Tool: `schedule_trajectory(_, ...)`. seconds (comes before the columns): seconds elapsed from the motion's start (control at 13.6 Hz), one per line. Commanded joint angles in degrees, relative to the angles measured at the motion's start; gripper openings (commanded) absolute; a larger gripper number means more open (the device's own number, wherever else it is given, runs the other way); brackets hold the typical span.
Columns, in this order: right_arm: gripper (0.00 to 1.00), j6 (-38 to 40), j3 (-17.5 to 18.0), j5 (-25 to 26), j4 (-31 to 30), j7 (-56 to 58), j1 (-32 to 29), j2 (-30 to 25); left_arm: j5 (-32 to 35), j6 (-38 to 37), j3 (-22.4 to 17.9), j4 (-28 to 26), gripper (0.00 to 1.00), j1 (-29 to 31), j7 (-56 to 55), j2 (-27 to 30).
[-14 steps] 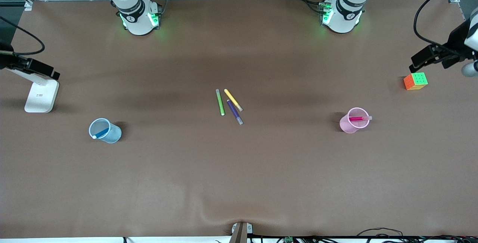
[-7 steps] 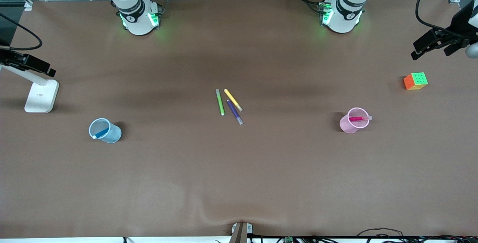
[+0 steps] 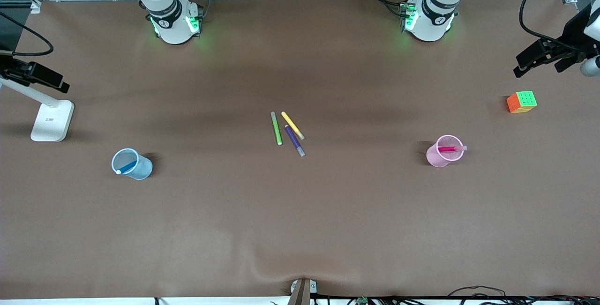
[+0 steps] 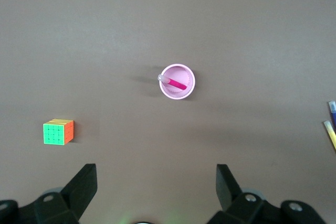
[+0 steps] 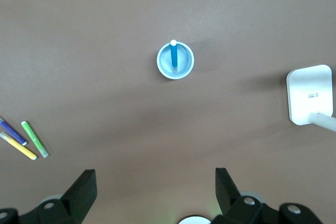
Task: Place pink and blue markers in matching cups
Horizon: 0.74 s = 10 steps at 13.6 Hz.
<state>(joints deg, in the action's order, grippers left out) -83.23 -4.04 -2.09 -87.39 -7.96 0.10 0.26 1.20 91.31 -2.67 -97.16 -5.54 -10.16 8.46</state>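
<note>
The pink marker (image 3: 451,148) leans inside the pale pink cup (image 3: 443,152) toward the left arm's end of the table; the marker (image 4: 176,83) and the cup (image 4: 177,81) also show in the left wrist view. The blue marker (image 3: 125,168) stands in the light blue cup (image 3: 132,164) toward the right arm's end, and the right wrist view shows this marker (image 5: 174,55) in its cup (image 5: 175,60) too. My left gripper (image 4: 156,171) hangs open and empty high over bare table near the pink cup. My right gripper (image 5: 155,174) is open and empty high over the table near the blue cup.
Green (image 3: 276,128), yellow (image 3: 293,125) and purple (image 3: 295,140) pens lie together mid-table. A colour cube (image 3: 521,101) sits toward the left arm's end, farther from the front camera than the pink cup. A white stand base (image 3: 51,120) is at the right arm's end.
Both hands have drifted up at the edges of the front view, the left one away from the cube. Cups, markers and pens have not moved.
</note>
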Motion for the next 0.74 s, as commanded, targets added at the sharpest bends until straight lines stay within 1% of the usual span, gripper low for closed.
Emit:
schedule_trajectory(0.0,1.00,-0.4,0.2,0.7,0.8,0.2,1.0,-0.2,-0.5,-0.3,-0.1,2.3,1.00,0.1,0.8,-1.2)
schedule_trajectory(0.15,1.00,-0.4,0.3,0.6,0.8,1.5,1.0,-0.2,-0.5,-0.3,-0.1,2.1,1.00,-0.2,0.2,-1.2)
schedule_trajectory(0.29,1.00,-1.6,0.2,0.6,0.8,8.1,1.0,-0.2,-0.5,-0.3,-0.1,2.2,1.00,0.0,0.5,-1.2)
schedule_trajectory(0.66,1.00,-1.2,0.2,0.7,0.8,8.2,1.0,-0.2,-0.4,-0.3,-0.1,2.2,1.00,0.2,0.7,-1.2)
